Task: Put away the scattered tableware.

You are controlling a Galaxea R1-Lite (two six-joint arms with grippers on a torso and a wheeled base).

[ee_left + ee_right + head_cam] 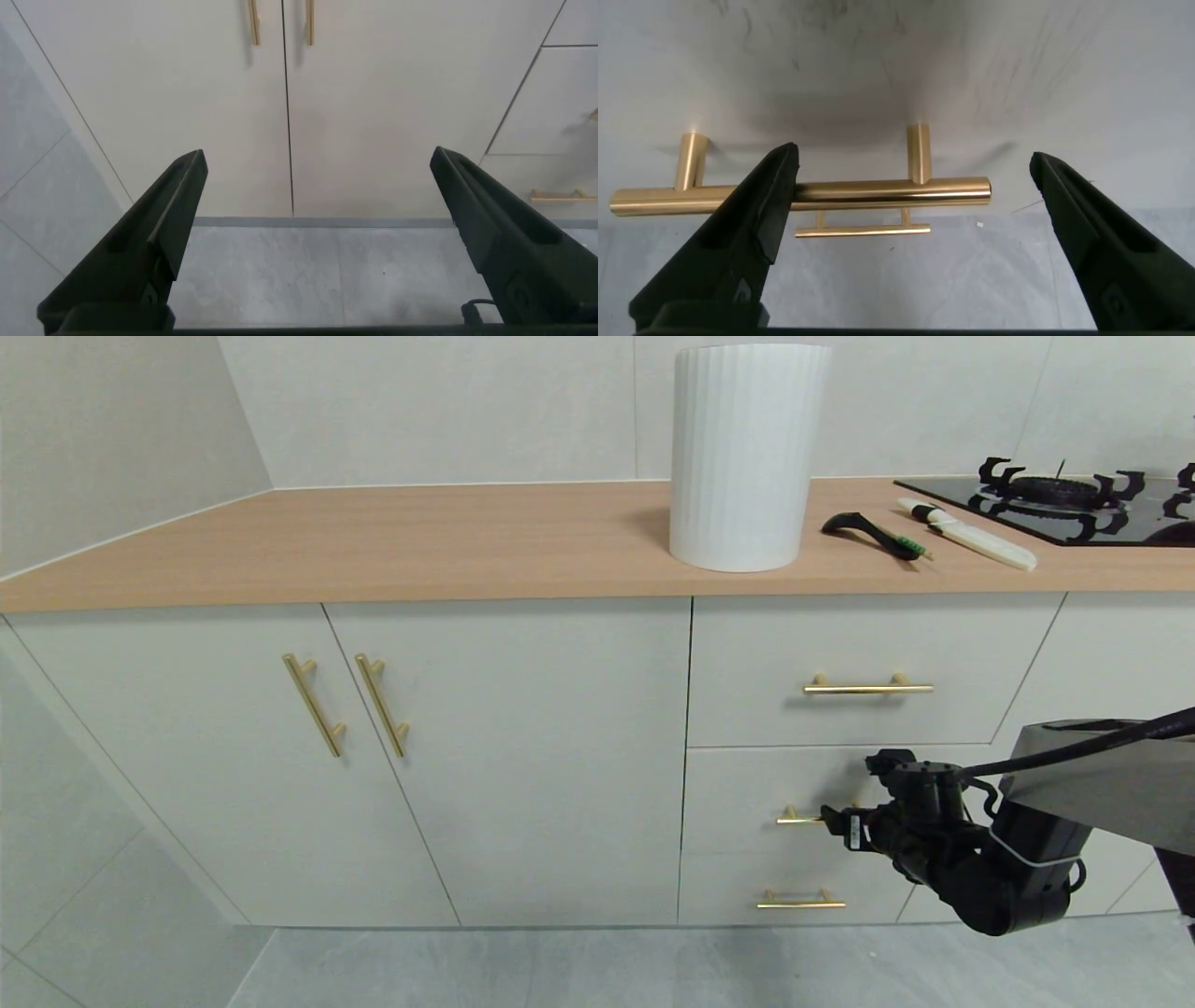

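Observation:
On the wooden counter [420, 541] lie a black spoon [873, 534] and a white knife [971, 534], right of a tall white ribbed container [747, 457]. Below them are three drawers with gold handles. My right gripper [834, 821] is at the middle drawer's handle [798, 819]. In the right wrist view, the gripper [915, 161] is open, and the gold bar [803, 196] runs across the gap between its fingers, close in front of the drawer face. My left gripper [318, 157] is open and holds nothing, low down before the double cabinet doors [374, 112].
A gas hob [1064, 504] sits at the counter's right end. The top drawer handle [868, 688] and bottom drawer handle [801, 901] are above and below my right gripper. Two door handles [345, 705] are on the left cabinet. Grey floor tiles [308, 271] lie below.

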